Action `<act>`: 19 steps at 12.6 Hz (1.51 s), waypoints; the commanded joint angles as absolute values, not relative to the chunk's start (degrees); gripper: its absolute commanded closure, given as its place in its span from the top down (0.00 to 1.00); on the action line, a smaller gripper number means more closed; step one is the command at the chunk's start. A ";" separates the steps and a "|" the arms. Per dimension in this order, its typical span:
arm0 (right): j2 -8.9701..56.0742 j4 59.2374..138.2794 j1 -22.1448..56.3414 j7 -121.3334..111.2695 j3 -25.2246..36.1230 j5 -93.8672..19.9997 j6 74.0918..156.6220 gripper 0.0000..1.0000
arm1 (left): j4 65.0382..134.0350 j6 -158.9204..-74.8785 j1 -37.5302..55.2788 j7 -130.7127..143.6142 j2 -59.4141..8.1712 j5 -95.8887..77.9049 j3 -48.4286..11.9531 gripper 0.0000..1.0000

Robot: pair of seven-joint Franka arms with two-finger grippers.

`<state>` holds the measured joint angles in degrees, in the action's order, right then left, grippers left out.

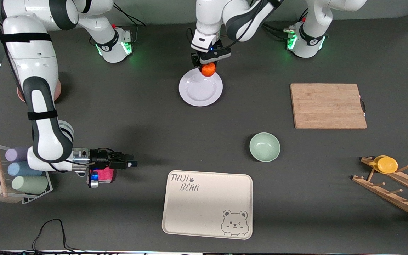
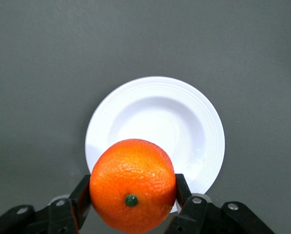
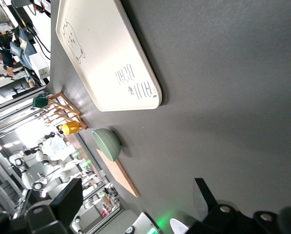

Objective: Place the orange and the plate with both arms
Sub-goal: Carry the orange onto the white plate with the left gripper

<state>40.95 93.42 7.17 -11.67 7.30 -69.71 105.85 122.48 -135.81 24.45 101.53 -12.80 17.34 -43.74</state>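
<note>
The left gripper (image 1: 208,65) is clenched on the orange (image 1: 208,69), one finger on each flank, and hangs over the rim of the plate (image 1: 200,92) on the side nearest the robots' bases. In the left wrist view the fruit (image 2: 132,191) sits stem-dimple toward the camera with the plate (image 2: 155,127) below it, so the carry looks aimed at lowering it onto the plate. The plate lies bare on the table between the two bases.

The right gripper (image 1: 128,162) waits with its fingers spread and nothing in them, low above the table beside the tray (image 1: 207,203), probably kept back for the plate.

Counted: one orange, one plate, one green bowl (image 1: 264,146), one tray, one cutting board (image 1: 328,105).
</note>
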 commanded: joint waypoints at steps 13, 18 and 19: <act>42.29 96.22 5.80 -17.31 7.56 -73.29 106.70 1.00 | 110.57 -134.47 29.88 121.73 -34.45 40.24 -40.52 0.64; 33.94 109.93 7.55 -24.34 7.56 -81.55 105.91 1.00 | 110.74 -132.54 29.79 121.38 -33.66 41.31 -40.43 1.00; 32.71 111.95 7.91 -24.87 7.56 -81.74 104.78 1.00 | 110.66 -132.37 29.62 121.29 -33.23 41.31 -40.43 1.00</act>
<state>38.37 104.23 6.98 -21.65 7.39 -79.17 105.23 111.77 -134.25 28.42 120.01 -34.01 39.98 -41.22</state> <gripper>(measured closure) 0.000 0.000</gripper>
